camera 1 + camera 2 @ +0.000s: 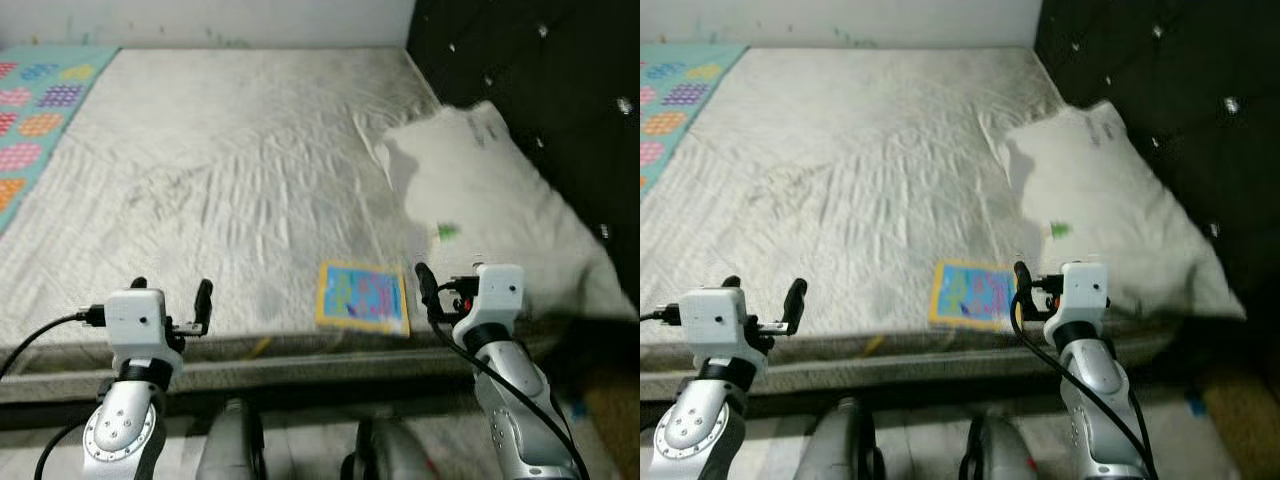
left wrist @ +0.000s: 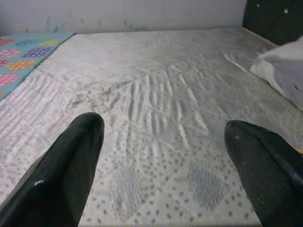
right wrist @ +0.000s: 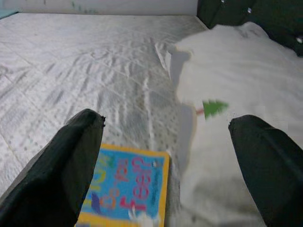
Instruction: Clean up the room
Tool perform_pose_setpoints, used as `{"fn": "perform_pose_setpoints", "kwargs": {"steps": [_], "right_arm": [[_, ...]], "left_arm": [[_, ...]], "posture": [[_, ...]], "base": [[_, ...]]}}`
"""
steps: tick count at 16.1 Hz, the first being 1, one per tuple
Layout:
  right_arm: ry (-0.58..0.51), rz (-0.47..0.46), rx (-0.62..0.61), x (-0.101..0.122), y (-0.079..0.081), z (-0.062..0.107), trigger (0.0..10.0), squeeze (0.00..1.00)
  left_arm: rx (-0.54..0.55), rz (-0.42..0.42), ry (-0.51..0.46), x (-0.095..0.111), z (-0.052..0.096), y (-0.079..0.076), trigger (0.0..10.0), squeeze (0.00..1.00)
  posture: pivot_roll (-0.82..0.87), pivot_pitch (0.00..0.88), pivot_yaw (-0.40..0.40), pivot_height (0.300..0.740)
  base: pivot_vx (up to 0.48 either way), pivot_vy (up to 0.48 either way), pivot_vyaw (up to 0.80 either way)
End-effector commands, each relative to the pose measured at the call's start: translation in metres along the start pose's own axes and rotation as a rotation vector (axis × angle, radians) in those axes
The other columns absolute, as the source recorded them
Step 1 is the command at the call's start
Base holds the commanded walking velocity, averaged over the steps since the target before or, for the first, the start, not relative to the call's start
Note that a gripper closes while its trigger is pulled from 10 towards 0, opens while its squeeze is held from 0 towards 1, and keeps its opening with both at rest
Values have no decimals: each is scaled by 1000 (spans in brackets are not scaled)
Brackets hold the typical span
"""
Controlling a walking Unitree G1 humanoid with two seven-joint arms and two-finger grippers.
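Note:
A colourful book [image 1: 362, 297] with a yellow border lies flat on the white quilted mattress [image 1: 230, 170], close to its front edge. My right gripper [image 1: 450, 285] hovers just right of the book, open and holding nothing; in the right wrist view the book [image 3: 125, 189] sits below its left finger. A white pillow [image 1: 490, 190] lies at the bed's right side, with a small green piece [image 3: 214, 108] on it. My left gripper [image 1: 171, 292] stands open over the front left edge of the mattress, its fingers [image 2: 71, 165] wide apart above bare sheet.
A black tufted headboard [image 1: 540, 80] rises along the right side behind the pillow. A patterned teal mat [image 1: 35, 110] runs along the bed's far left. The bed's front rail [image 1: 300, 370] lies between me and the mattress.

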State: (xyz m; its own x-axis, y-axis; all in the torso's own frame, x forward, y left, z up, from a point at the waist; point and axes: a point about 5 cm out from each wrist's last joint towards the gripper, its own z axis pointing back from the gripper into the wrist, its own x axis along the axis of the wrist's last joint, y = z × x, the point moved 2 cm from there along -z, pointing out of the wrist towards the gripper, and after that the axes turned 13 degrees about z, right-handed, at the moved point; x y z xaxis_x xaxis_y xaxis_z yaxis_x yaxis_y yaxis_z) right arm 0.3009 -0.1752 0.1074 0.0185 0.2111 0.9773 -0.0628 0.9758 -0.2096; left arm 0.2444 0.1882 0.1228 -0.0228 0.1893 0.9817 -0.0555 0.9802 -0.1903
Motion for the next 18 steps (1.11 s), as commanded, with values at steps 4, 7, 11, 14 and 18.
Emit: {"fn": "perform_pose_setpoints", "kwargs": {"steps": [4, 7, 11, 14, 18], "right_arm": [[-1, 27, 19, 0, -2, -1, 10000, 0], [-3, 37, 20, 0, -4, -4, 10000, 0], [-5, 48, 36, 0, 0, -4, 10000, 0], [-2, 44, 38, -2, 0, -3, 10000, 0], [-3, 43, 34, -2, -1, -5, 10000, 0]], "left_arm": [[7, 4, -11, 2, 0, 1, 10000, 0], [-28, 12, -34, 7, -1, -4, 10000, 0], [-45, 24, -28, 6, 0, -7, 10000, 0], [-49, 25, -26, 6, -1, -7, 10000, 0], [-54, 23, -23, 6, -2, -8, 10000, 0]], "posture": [[-2, 167, -21, 602], [1, 161, -27, 602], [0, 167, -25, 602], [-1, 170, -25, 602], [1, 170, -25, 602]], "base": [[0, 0, 0], [0, 0, 0], [291, 0, 0], [306, 0, 0], [305, 0, 0]]}}
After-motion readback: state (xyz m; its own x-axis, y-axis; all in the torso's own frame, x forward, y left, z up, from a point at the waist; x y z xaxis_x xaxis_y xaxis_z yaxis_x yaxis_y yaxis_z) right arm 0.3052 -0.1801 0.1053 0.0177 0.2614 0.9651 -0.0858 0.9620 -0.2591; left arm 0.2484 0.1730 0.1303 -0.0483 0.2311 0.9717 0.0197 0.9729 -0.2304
